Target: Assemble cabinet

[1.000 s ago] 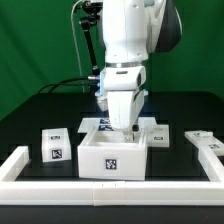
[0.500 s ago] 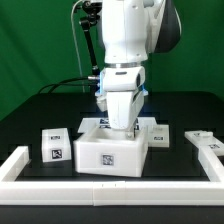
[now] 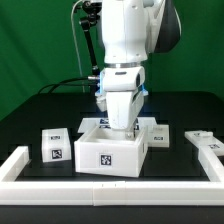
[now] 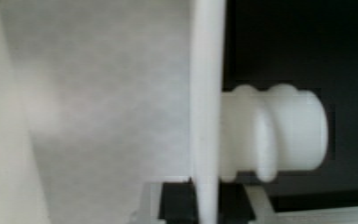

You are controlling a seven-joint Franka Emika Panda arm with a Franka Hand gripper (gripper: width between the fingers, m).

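Observation:
The cabinet's large white box-shaped body (image 3: 110, 158) stands at the front middle of the black table with a marker tag on its front. My gripper (image 3: 128, 129) reaches down onto its back right wall. In the wrist view the thin white wall (image 4: 206, 100) runs between my two black fingers (image 4: 178, 203), and the gripper (image 4: 206, 205) is shut on it. A white ribbed round part (image 4: 282, 135) sticks out beside the wall. One small tagged white block (image 3: 54, 145) stands to the exterior view's left of the body, and another (image 3: 205, 140) lies at the right.
The marker board (image 3: 158, 130) lies flat behind the body, partly covered by it. A long low white rail (image 3: 110, 190) runs along the table's front and turns up the left side (image 3: 14, 165). A green backdrop stands behind.
The cabinet body shifted slightly toward the exterior view's left and back, turning a little, with my gripper on it, one second to half a second ago. The body has turned slightly more since.

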